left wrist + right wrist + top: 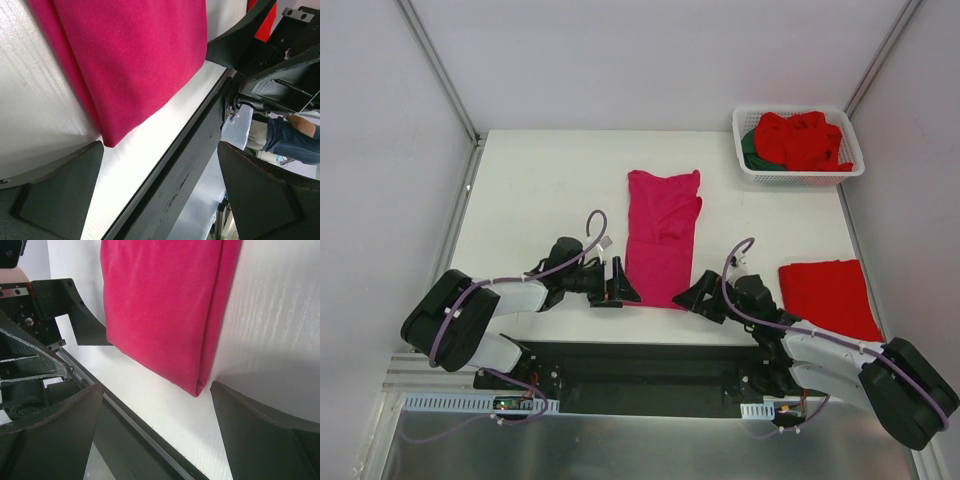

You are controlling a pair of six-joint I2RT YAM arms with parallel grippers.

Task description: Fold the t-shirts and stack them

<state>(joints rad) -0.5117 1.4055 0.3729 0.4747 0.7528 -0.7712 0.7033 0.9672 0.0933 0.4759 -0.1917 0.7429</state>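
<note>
The left arm reaches in low from the near left. Its jaws are spread wide and hold nothing, and they sit just beside the near left corner of the magenta-pink t-shirt. In the left wrist view that corner lies between the two dark fingers without being pinched.

The magenta-pink t-shirt lies in the middle of the white tabletop. It is folded lengthwise into a long strip that runs from far to near, and its near hem is close to the tabletop's near edge. I judge it half done: the sides are in, and the crosswise folds that would make it a compact packet are not yet made.

The right arm comes in from the near right in mirror fashion. Its jaws are also spread wide and empty, just beside the strip's near right corner. The right wrist view shows that corner between the fingers, lying flat and untouched.

Near right, well apart from the strip, a red t-shirt lies folded into a flat rectangle, so one garment looks finished. Nothing is stacked on it yet.

Far right, the white slotted basket holds crumpled red t-shirts and, at its left side, a dark green t-shirt, none of them unpacked. Most of the work is therefore ahead.

No brand, label or writing can be read on the shirts, the basket or the arms.
</note>
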